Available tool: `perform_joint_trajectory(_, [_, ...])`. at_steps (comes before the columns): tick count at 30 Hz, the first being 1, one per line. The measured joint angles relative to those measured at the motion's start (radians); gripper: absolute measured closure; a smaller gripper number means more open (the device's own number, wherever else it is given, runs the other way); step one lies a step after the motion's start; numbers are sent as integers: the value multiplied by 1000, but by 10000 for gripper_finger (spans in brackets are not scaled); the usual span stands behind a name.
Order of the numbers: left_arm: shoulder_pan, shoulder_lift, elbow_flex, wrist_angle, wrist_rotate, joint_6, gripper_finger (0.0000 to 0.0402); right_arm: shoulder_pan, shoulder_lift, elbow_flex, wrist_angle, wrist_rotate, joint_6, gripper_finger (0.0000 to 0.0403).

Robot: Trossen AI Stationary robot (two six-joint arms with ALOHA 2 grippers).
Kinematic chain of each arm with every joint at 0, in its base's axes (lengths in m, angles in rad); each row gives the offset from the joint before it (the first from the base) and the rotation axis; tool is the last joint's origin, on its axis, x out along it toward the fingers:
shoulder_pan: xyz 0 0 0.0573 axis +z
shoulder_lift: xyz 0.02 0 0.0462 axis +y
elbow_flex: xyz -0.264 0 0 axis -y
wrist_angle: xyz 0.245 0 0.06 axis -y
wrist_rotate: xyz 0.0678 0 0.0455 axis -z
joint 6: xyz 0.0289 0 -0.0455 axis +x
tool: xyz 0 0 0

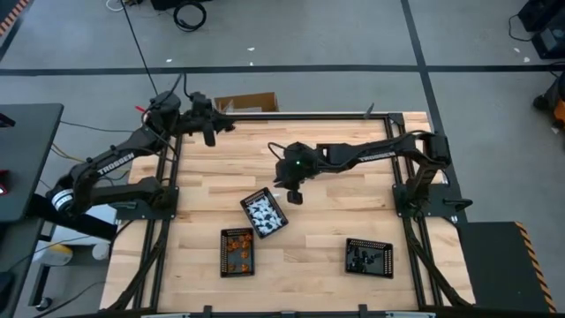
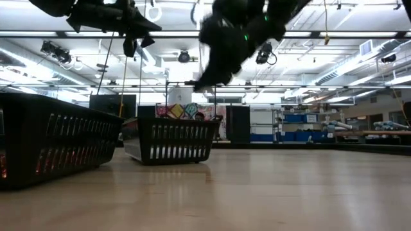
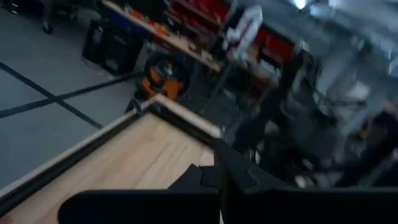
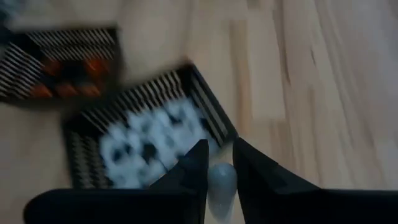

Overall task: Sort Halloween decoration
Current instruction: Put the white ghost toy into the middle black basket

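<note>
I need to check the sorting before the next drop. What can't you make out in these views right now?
- Right gripper: its fingers pinch a pale piece; blur hides what kind.
- White pieces in the middle tray: smeared in the right wrist view, too small in the high view.
- Right-hand tray: dark contents too small to identify, high view.
- Left gripper: finger bases cut off in the left wrist view.

high view looks straight down on the whole surface (image 1: 309, 256); low view sits at surface height, facing the room. the right wrist view peers closely past its claw (image 4: 219, 163) at a tray (image 4: 205, 102) ahead, shared with high view.
</note>
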Motion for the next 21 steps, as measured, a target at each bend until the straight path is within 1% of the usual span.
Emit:
perform_joint_trajectory(4, [52, 0, 0, 96, -3, -126, 402, 20, 5, 99, 19, -28, 7, 329])
perform_joint_trajectory(7, [80, 0, 1, 123, 4, -189, 402, 27, 45, 156, 90, -53, 68, 329])
perform_joint_trajectory(11, [109, 0, 1, 126, 78, -185, 402, 39, 132, 182, 191, -75, 179, 323])
perform_joint_trajectory(12, [115, 0, 1, 126, 100, -184, 402, 42, 151, 182, 204, -97, 204, 318])
perform_joint_trajectory(15, [134, 0, 1, 134, 163, -182, 402, 50, 186, 182, 226, -192, 269, 295])
perform_joint_trajectory(16, [142, 0, 1, 136, 181, -181, 402, 52, 189, 182, 232, -201, 297, 285])
perform_joint_trajectory(18, [158, 0, 1, 140, 214, -168, 402, 56, 190, 182, 234, -199, 335, 263])
perform_joint_trajectory(21, [174, 0, 1, 142, 227, -157, 402, 60, 189, 182, 229, -160, 341, 224])
